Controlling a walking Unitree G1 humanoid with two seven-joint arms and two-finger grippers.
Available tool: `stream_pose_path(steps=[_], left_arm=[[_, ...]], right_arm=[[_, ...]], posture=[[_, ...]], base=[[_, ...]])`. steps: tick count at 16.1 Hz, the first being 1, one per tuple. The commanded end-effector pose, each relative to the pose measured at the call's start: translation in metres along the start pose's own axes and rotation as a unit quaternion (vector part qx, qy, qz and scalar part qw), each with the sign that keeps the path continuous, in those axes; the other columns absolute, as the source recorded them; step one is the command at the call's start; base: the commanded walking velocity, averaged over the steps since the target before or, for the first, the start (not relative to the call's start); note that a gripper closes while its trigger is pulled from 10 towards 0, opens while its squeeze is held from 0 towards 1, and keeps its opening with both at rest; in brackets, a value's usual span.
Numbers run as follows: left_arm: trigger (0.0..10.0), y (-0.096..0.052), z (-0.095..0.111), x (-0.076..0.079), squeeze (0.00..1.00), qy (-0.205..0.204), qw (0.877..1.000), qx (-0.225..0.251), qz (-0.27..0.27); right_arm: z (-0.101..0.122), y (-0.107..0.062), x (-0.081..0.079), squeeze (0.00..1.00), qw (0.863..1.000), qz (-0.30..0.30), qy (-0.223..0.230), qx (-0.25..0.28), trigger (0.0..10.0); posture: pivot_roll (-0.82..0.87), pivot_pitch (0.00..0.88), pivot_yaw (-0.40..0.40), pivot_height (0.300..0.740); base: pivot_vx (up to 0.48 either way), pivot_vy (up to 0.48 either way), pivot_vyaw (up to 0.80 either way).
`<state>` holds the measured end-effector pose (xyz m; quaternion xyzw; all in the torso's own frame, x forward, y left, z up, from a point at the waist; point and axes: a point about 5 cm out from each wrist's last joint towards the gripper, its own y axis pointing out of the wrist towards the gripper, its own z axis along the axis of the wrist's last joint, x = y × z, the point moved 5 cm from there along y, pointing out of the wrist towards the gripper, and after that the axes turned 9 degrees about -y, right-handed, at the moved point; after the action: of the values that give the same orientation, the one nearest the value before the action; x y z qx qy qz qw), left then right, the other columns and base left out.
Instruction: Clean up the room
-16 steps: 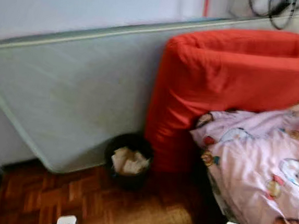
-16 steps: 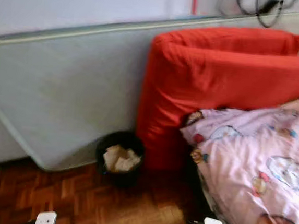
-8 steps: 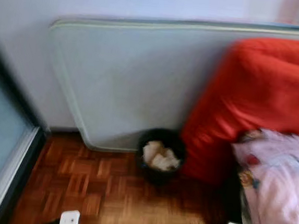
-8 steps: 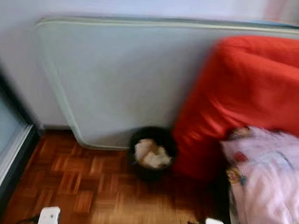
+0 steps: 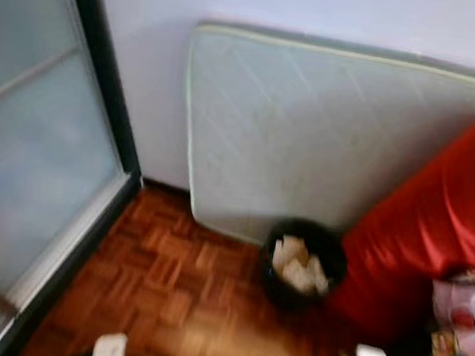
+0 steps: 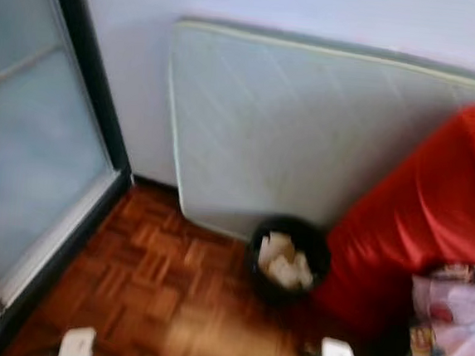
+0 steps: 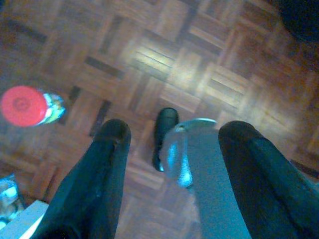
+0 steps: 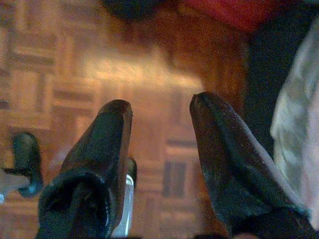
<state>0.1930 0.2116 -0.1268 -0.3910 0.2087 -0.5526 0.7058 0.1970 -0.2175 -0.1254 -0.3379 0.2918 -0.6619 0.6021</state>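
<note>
The black waste bin [image 5: 303, 265], holding crumpled paper [image 5: 298, 265], stands on the parquet floor [image 5: 169, 297] against the leaning mattress [image 5: 308, 134], beside the red cushion [image 5: 432, 237]. I judge it the drop point. I hold the left gripper [image 7: 172, 134] and right gripper [image 8: 160, 112] low over the floor, fingers spread, empty, ready to pick up. A red-capped bottle [image 7: 30, 106] lies near the left one

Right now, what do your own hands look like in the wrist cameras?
Each hand has two long black fingers, broad at the base and tapering to rounded tips: left hand, right hand. The finger surface looks matte, with a slightly wrinkled covering near the base.
</note>
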Motion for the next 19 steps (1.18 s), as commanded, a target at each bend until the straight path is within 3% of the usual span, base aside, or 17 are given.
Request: stream_pose_path(steps=[1,12,15,19], left_arm=[[10.0,-0.0005,-0.0044,0.0029,0.0,-0.004,1.0,-0.003,-0.001],[10.0,-0.0005,-0.0032,0.0031,0.0,-0.007,1.0,0.002,0.002],[10.0,-0.0002,-0.0014,0.0037,0.0,-0.007,1.0,0.005,0.0],[10.0,0.0012,0.0051,0.0053,0.0,-0.013,1.0,0.015,0.0]], right_arm=[[-0.0096,-0.0024,0.0065,0.0,1.0,-0.007,-0.002,-0.013,10.0],[-0.0139,-0.0034,0.0046,0.0,1.0,-0.001,0.001,-0.017,10.0],[-0.0137,-0.0032,0.0027,0.0,1.0,0.001,0.02,-0.016,10.0],[-0.0112,-0.0026,0.0007,0.0,1.0,0.009,0.026,-0.013,10.0]], posture=[[0.06,0.044,-0.049,0.74],[0.06,0.005,-0.045,0.74],[0.06,0.005,-0.046,0.74],[0.06,0.024,-0.05,0.74]], base=[[0.0,0.0,0.8],[0.0,0.0,0.8],[0.0,0.0,0.17],[0.428,0.0,0.0]])
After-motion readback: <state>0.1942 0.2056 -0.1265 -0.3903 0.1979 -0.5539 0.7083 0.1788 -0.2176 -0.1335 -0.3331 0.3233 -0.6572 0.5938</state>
